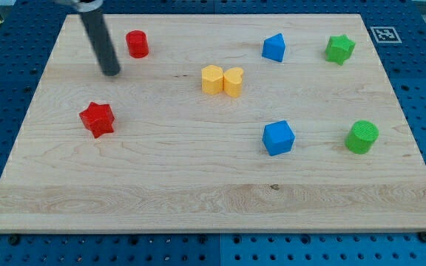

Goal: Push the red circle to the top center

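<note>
The red circle (pixel 137 43) stands near the view's top left of the wooden board (pixel 198 192). My tip (pixel 112 72) rests on the board a little below and to the left of the red circle, apart from it. The dark rod rises from the tip toward the view's top left. A red star (pixel 97 119) lies below my tip, toward the view's left.
A yellow hexagon (pixel 211 79) and a yellow heart (pixel 233 81) touch each other near the middle top. A blue triangle (pixel 274 47) and a green star (pixel 339 49) sit at the top right. A blue cube (pixel 278 137) and a green circle (pixel 362 137) sit at the right.
</note>
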